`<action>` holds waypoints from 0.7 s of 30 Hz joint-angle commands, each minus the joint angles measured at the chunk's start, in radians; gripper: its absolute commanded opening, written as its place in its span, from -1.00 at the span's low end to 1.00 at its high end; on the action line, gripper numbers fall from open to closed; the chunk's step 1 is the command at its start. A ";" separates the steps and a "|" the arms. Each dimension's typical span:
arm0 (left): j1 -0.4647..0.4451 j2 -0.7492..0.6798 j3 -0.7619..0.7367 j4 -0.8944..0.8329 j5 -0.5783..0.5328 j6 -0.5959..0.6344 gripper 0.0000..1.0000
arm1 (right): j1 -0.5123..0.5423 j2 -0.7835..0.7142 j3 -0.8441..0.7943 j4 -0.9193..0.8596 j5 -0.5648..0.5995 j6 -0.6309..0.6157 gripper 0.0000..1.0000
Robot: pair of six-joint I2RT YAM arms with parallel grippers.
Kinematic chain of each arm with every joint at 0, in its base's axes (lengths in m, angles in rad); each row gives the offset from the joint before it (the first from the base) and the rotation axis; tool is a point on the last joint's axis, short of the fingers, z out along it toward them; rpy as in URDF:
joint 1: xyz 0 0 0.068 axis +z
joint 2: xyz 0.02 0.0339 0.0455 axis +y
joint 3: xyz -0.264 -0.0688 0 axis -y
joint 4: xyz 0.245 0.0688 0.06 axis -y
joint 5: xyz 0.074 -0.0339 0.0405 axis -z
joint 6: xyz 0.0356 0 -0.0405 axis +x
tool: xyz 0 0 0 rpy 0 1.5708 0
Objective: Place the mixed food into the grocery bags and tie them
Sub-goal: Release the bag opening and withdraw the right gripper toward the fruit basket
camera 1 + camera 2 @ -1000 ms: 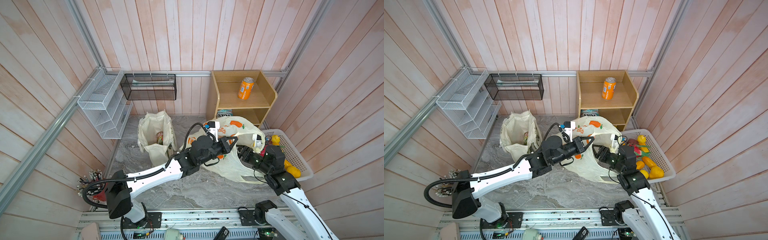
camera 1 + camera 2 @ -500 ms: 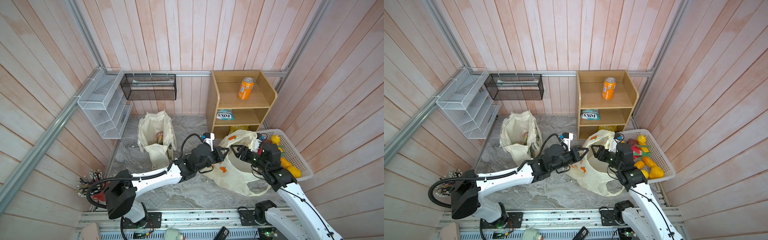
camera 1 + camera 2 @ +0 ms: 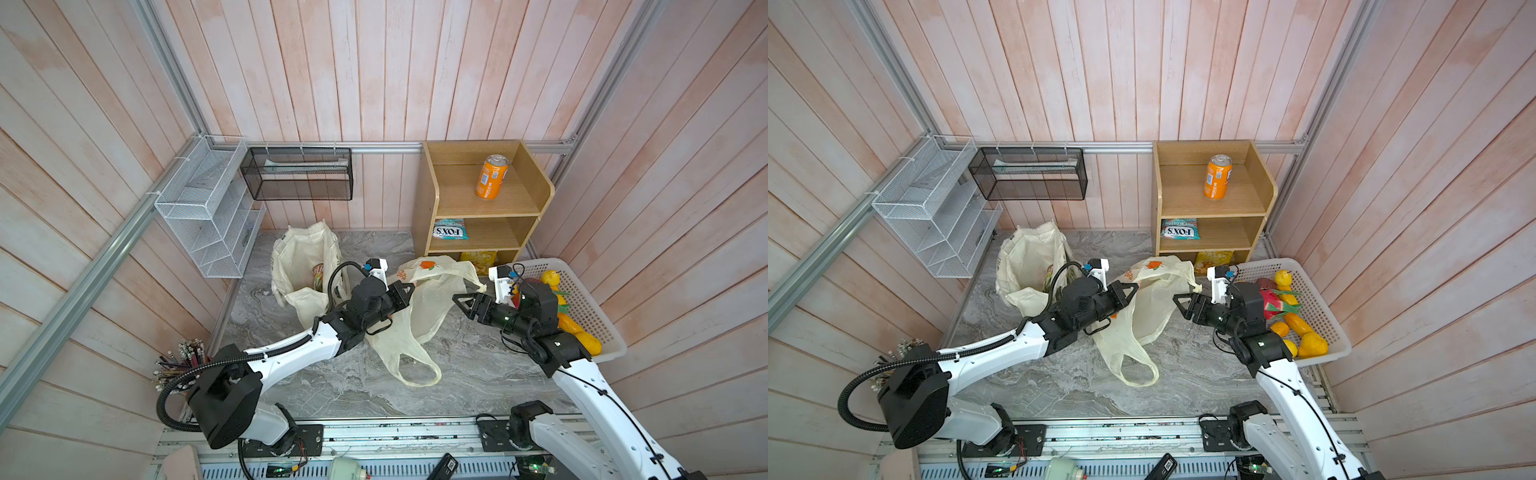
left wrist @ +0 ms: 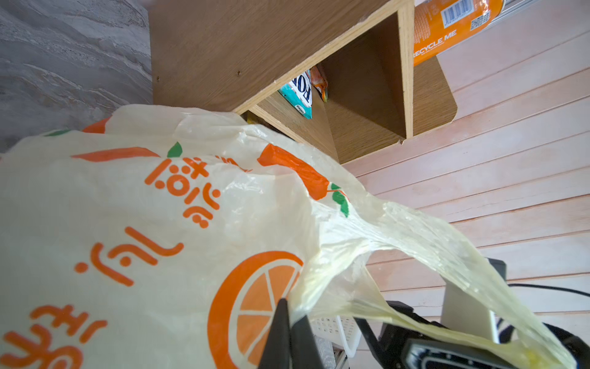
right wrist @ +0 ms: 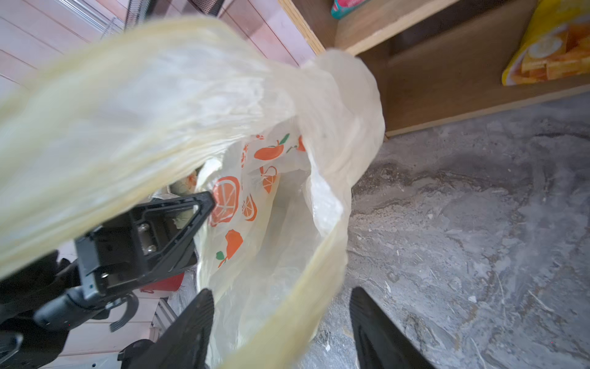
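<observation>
The cream plastic grocery bag [image 3: 430,301] printed with orange fruits sags between my two arms in both top views; one loop handle [image 3: 413,368] lies on the floor. My left gripper [image 3: 409,287] is shut on the bag's rim, seen pinched in the left wrist view [image 4: 289,314]. My right gripper [image 3: 461,305] is open. In the right wrist view [image 5: 281,319] a strap of the bag runs loosely between its fingers, and the other handle drapes over that wrist. The canvas tote [image 3: 303,262] stands at the back left with a printed packet inside. Toy fruits [image 3: 590,343] lie in the basket.
A white basket [image 3: 598,303] of fruits sits at the right, beside my right arm. The wooden shelf [image 3: 428,199] holds an orange can [image 3: 491,176], a Fox's packet [image 3: 449,228] and a yellow packet [image 3: 478,257]. Wire racks [image 3: 208,208] hang on the left wall.
The bag, held high and spread wide a second ago, has dropped and gone slack. My right gripper has opened a little and barely moved; the shelf's lower packets now show.
</observation>
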 commanded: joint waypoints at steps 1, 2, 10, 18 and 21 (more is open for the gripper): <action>0.011 -0.030 -0.020 -0.002 0.003 0.020 -1.00 | -0.016 -0.045 0.056 -0.037 0.018 -0.011 0.39; 0.013 -0.031 -0.021 -0.002 0.003 0.022 -1.00 | -0.022 -0.055 0.062 -0.041 0.033 -0.008 0.39; 0.045 -0.057 -0.038 0.002 0.020 0.023 -1.00 | -0.151 -0.135 0.065 -0.136 0.166 0.005 0.37; 0.050 -0.075 -0.044 0.012 0.029 0.030 -1.00 | -0.399 -0.051 -0.033 -0.183 0.119 -0.044 0.45; 0.050 -0.075 -0.047 0.022 0.037 0.026 -1.00 | -0.477 -0.022 -0.080 -0.185 0.164 -0.075 0.52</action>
